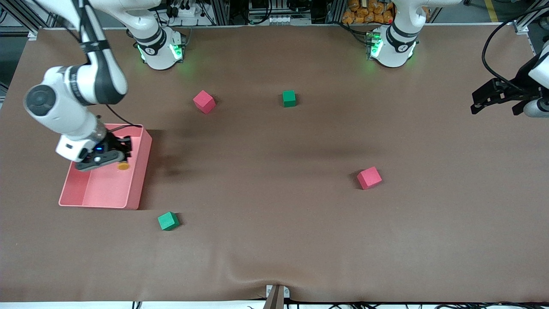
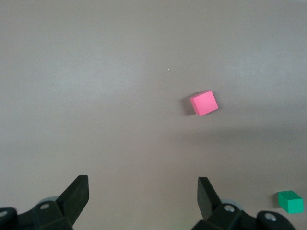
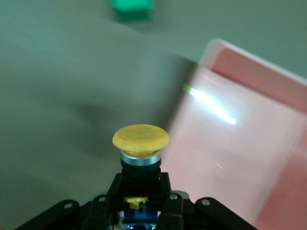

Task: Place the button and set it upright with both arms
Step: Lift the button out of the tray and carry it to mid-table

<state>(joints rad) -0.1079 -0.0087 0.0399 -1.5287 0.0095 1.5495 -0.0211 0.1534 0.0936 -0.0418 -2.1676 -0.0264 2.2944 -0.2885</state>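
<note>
My right gripper point(image 1: 120, 159) hangs over the pink bin point(image 1: 104, 189) at the right arm's end of the table. It is shut on the button point(image 1: 123, 166). In the right wrist view the button's point(image 3: 140, 138) round yellow cap sticks out past the fingers, and my right gripper point(image 3: 140, 186) clamps its black body, with blue showing deeper between the jaws. My left gripper point(image 1: 481, 102) waits in the air over the left arm's end of the table. In the left wrist view my left gripper point(image 2: 142, 192) stands wide open with only bare mat between its fingers.
Two red cubes point(image 1: 204, 101) point(image 1: 369, 177) and two green cubes point(image 1: 288, 98) point(image 1: 168, 221) lie scattered on the brown mat. The left wrist view looks down on a red cube point(image 2: 204, 102) and a green cube point(image 2: 290, 201). The right wrist view shows the bin point(image 3: 240, 143) and a green cube point(image 3: 132, 8).
</note>
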